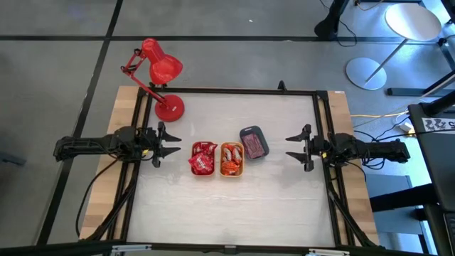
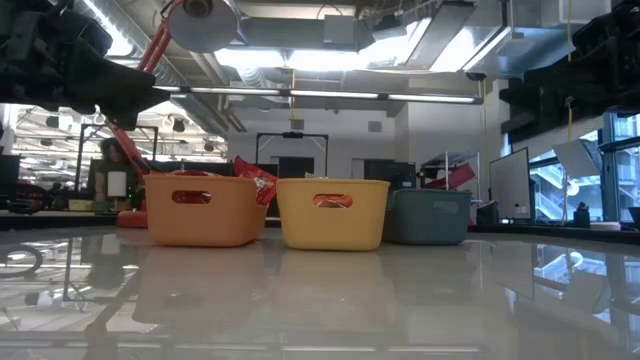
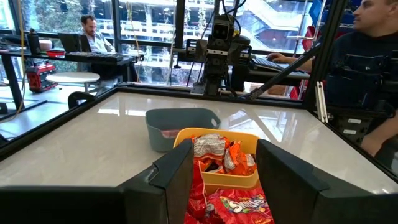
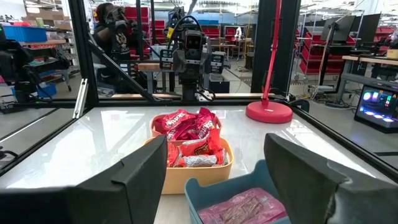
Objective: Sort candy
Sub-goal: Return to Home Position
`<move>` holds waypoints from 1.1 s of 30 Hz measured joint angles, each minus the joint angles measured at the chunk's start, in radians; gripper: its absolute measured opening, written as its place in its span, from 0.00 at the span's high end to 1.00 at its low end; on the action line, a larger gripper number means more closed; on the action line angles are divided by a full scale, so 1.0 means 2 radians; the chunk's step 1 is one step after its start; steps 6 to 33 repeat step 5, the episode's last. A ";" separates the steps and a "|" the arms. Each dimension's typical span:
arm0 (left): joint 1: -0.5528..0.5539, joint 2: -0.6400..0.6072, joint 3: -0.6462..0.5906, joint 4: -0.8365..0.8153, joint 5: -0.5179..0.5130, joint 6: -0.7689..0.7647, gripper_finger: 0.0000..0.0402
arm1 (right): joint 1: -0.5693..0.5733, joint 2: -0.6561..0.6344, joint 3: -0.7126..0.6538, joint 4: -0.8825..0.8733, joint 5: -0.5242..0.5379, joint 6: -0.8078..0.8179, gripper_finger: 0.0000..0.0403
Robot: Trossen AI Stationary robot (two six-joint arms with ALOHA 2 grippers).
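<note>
Three small trays stand in a row mid-table. The orange tray [image 1: 203, 158] holds red candy [image 4: 186, 124]. The yellow tray [image 1: 231, 159] holds orange-red candy [image 3: 224, 155]. The grey tray [image 1: 254, 143] holds pink/maroon candy [image 4: 239, 207]. My left gripper [image 1: 169, 144] hovers open at the table's left side, left of the orange tray. My right gripper [image 1: 293, 146] hovers open at the right side, right of the grey tray. Neither holds anything.
A red desk lamp [image 1: 158, 71] stands on its round base [image 1: 170, 108] at the table's far left corner. A black frame [image 1: 227, 91] runs around the white table top. People sit in the room beyond the table. Bare table surface lies near and far of the trays.
</note>
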 joint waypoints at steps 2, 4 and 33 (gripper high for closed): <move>0.000 0.000 0.000 0.000 0.000 0.000 0.59 | 0.000 0.000 0.000 0.000 0.000 0.000 0.34; 0.000 0.000 0.000 0.000 0.000 0.000 0.59 | 0.000 0.000 0.000 0.000 0.000 0.000 0.34; 0.000 0.000 0.000 0.000 0.000 0.000 0.59 | 0.000 0.000 0.000 0.000 0.000 0.000 0.34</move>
